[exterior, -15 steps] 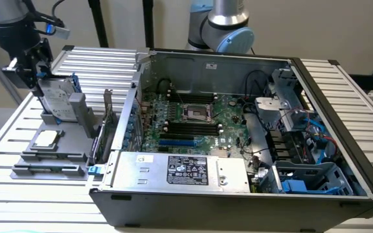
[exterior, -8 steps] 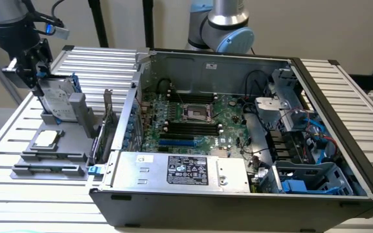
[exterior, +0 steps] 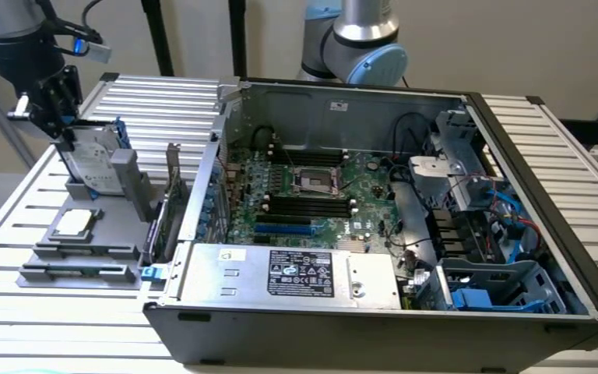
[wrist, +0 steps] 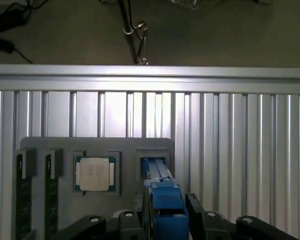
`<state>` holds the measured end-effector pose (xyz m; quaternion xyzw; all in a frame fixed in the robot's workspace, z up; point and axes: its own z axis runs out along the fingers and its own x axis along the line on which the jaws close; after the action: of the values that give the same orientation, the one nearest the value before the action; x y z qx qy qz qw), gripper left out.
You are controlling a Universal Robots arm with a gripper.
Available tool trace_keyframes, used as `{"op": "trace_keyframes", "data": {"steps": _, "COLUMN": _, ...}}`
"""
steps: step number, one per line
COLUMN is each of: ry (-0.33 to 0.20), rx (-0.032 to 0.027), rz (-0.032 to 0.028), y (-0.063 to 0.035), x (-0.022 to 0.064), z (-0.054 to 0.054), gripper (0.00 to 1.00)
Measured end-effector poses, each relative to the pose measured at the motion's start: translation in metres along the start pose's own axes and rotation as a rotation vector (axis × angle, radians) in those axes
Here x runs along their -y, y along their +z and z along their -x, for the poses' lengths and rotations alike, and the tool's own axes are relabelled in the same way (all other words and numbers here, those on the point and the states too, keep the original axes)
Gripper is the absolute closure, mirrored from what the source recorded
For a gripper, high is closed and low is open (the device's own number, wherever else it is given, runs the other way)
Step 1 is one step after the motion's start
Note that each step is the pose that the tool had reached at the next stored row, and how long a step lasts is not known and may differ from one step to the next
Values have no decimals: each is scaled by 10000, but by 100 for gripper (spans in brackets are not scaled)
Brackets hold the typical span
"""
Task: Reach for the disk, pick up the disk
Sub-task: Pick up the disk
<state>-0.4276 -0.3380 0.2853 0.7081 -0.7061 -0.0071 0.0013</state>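
The disk stands on edge in a slot of the grey holder at the exterior view's left, showing its white label and blue rails. My gripper has come down from above over the disk's top edge. In the wrist view the disk's blue rail runs between the two black fingers. My gripper is open, its jaws close on either side of the rail with a thin dark gap on one side. The disk still sits in its slot.
A square silver CPU chip lies in the holder beside the disk, with memory sticks further along. The open computer case sits to the exterior view's right. A second arm's base stands behind the case.
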Motion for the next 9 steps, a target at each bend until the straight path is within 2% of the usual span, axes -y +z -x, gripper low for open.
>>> {"op": "trace_keyframes", "data": {"steps": 2, "ry": -60, "rx": -2, "rz": 1, "y": 0, "x": 0, "z": 0, "gripper": 58}}
{"op": "trace_keyframes", "data": {"steps": 3, "ry": -93, "rx": -1, "rz": 1, "y": 0, "x": 0, "z": 0, "gripper": 65}}
{"op": "trace_keyframes", "data": {"steps": 9, "ry": -237, "rx": -3, "rz": -3, "y": 0, "x": -3, "z": 0, "gripper": 65}}
